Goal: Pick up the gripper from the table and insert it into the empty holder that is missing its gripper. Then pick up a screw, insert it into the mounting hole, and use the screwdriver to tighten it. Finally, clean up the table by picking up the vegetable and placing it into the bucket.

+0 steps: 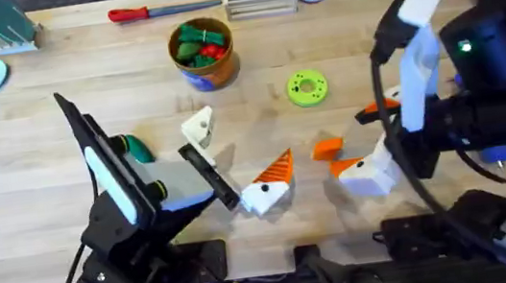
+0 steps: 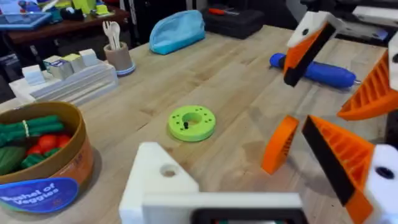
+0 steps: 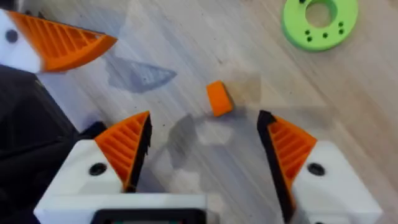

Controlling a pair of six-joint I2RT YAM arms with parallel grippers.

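The loose orange tip is standing upright on the table, between the two arms' fingers and short of the green disc. The right gripper is hovering over it with fingers spread wide, holding nothing. The left gripper is standing open too, its bare white holder carrying no pad and reaching toward the disc. The bucket is sitting full of toy greens, its blue label reading "Bushel of Veggies". The green vegetable is lying beside the left arm. The blue screwdriver is resting beyond the right gripper.
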